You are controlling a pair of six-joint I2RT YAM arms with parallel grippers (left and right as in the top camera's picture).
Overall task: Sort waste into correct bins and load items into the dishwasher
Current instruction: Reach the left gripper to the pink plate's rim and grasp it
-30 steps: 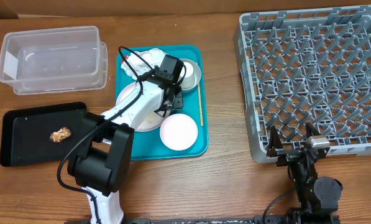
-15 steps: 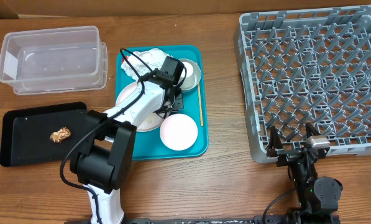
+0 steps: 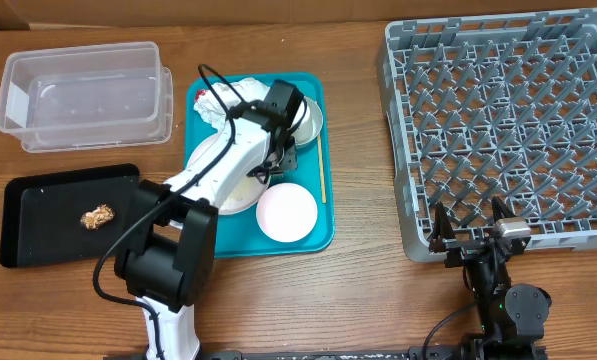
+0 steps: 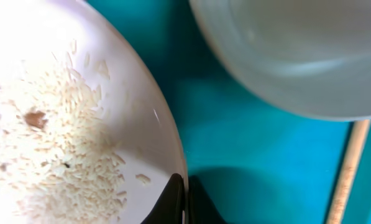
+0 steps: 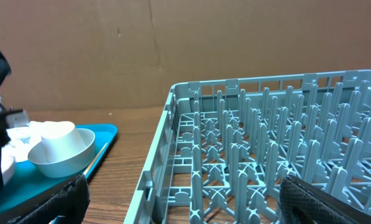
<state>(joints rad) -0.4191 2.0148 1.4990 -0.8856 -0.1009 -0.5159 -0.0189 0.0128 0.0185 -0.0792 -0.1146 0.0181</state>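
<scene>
On the teal tray [image 3: 313,235] lies the large pale plate [image 3: 218,170], strewn with rice grains [image 4: 54,155] and brown bits. My left gripper [image 3: 269,168] is shut on the plate's right rim [image 4: 173,155], one finger over the plate and the other over the tray. The grey-rimmed bowl [image 3: 310,118] with the white cup [image 5: 54,132] inside stands just beyond it. The crumpled napkins [image 3: 233,95] lie at the tray's back, and the smaller white plate [image 3: 288,212] at its front. My right gripper [image 5: 185,208] hangs open before the grey dish rack [image 3: 498,120].
A clear tub [image 3: 88,95] stands at the back left. A black tray [image 3: 38,215] in front of it holds a brown food bit [image 3: 98,215]. A wooden chopstick [image 3: 324,165] lies along the teal tray's right side.
My left gripper has closed onto the large plate's rim, and its wrist has shifted slightly right. The right arm has not moved.
</scene>
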